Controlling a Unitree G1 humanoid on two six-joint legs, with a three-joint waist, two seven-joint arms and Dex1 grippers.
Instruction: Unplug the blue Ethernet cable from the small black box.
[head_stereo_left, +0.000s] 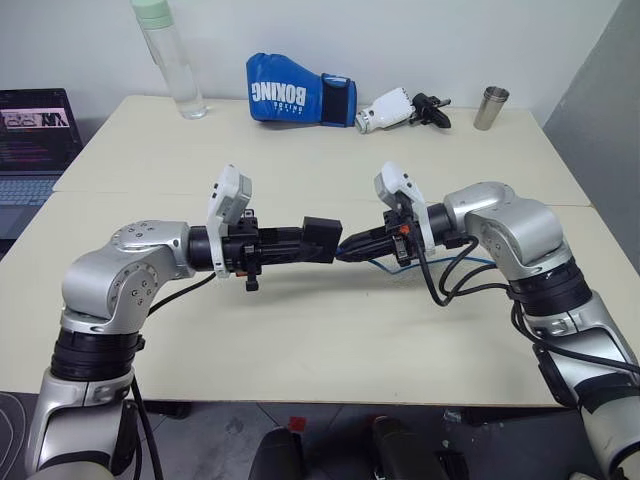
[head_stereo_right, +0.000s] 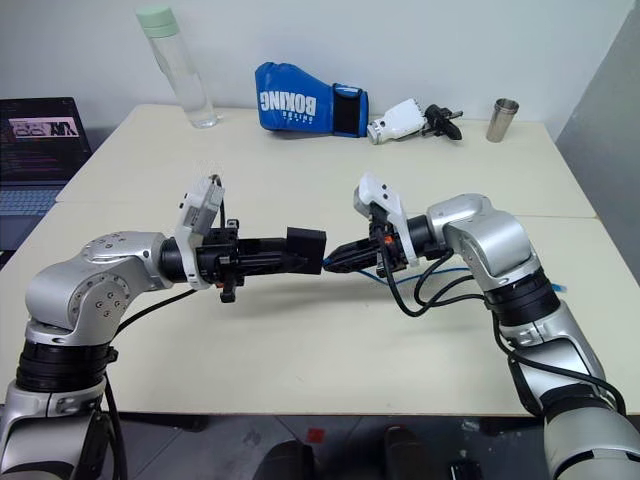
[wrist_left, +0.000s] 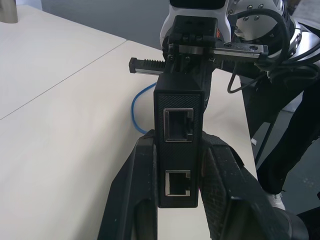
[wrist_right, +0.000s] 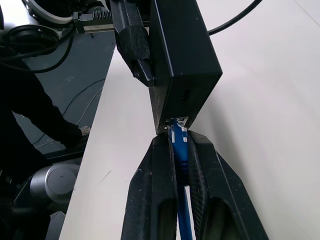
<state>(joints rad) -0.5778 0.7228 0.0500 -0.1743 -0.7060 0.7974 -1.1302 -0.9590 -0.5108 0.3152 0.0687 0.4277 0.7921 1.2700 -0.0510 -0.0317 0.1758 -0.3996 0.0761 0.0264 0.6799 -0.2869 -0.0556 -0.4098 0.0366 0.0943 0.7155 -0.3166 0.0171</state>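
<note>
Small black box (head_stereo_left: 322, 238): held above the cream table (head_stereo_left: 300, 330), clamped edgewise between the two fingers of the left gripper (wrist_left: 179, 165); the left wrist view shows two square ports on its near face, both vacant, a detail lost in the head views. Blue Ethernet cable (wrist_right: 178, 145): plug still seated in the box's opposite face, seen plainly in the right wrist view; right gripper (wrist_right: 179, 142) clenched on the cable just behind the plug, its fingertips close up to the box. Head views: the two grippers meet tip to tip over the table's middle; cable slack trails beneath the right arm onto the table; the left wrist view catches a loop of it lying beside the box. Far edge: blue boxing glove (head_stereo_left: 298, 101), clear bottle (head_stereo_left: 170, 58), metal cup (head_stereo_left: 490, 107); laptop (head_stereo_left: 32, 140) at left.
</note>
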